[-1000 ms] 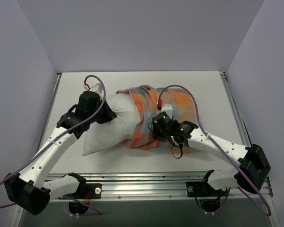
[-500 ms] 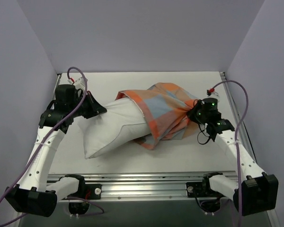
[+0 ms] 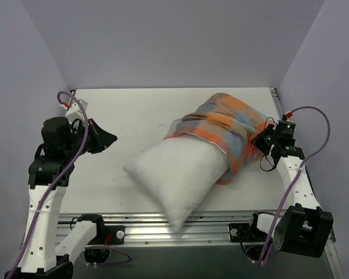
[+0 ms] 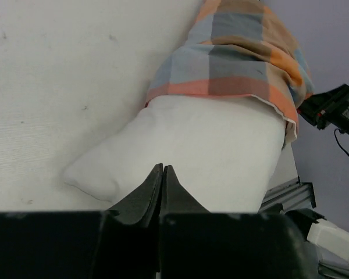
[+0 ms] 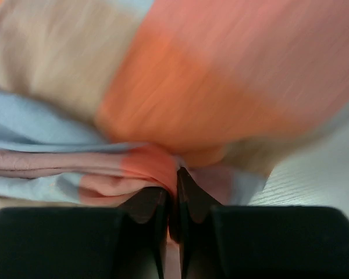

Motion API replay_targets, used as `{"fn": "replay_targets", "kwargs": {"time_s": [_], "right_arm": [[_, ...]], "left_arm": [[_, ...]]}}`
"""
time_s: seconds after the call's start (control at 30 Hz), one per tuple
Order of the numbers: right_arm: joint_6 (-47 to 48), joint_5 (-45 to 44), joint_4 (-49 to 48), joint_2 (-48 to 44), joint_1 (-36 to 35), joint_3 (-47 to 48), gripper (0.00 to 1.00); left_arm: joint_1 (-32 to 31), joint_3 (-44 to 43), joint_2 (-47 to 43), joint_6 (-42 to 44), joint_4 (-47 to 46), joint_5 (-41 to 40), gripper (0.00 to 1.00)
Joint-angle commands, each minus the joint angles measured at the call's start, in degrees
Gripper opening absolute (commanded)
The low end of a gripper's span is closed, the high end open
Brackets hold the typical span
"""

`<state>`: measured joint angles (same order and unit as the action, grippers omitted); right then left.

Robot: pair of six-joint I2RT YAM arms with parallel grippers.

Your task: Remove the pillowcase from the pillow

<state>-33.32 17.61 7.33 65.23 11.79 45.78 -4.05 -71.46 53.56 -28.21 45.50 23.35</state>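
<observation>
The white pillow lies diagonally across the table, its near corner reaching the front rail. Its far end sits inside the checked orange, blue and grey-brown pillowcase, bunched at the right. My right gripper is shut on a fold of the pillowcase at its right end, with cloth pinched between the fingertips. My left gripper hovers at the far left, shut and holding nothing, clear of the pillow's left corner. From the left wrist, that gripper points toward the pillow and pillowcase.
An aluminium rail runs along the table's near edge. Grey walls close in the left, back and right. The right arm's purple cable loops beside the right wall. Bare table lies between the left gripper and the pillowcase.
The left gripper has let the pillow go and drawn back to the left. The pillow has slid out toward the front rail, showing more white. The right gripper pulled the pillowcase rightward.
</observation>
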Motion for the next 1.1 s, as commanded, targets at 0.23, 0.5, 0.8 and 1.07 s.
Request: {"fn": "replay_targets", "kwargs": {"time_s": [0.23, 0.5, 0.8, 1.07], "right_arm": [[6.86, -10.83, 4.88, -10.73, -11.09, 3.70, 0.70], [9.06, -8.47, 5.50, -12.06, -12.92, 8.36, 0.80], [13.72, -2.93, 2.16, -6.36, -20.83, 13.80, 0.88], [29.59, -10.75, 9.95, 14.00, -40.25, 32.33, 0.91]], "left_arm": [[-11.50, 11.52, -6.89, 2.63, -1.02, -1.11, 0.74], [-14.39, 11.87, 7.31, -2.29, -18.31, 1.69, 0.96], [-29.07, 17.93, 22.27, -8.44, -33.08, 1.87, 0.94], [-32.77, 21.98, 27.03, -14.06, -41.52, 3.36, 0.85]]}}
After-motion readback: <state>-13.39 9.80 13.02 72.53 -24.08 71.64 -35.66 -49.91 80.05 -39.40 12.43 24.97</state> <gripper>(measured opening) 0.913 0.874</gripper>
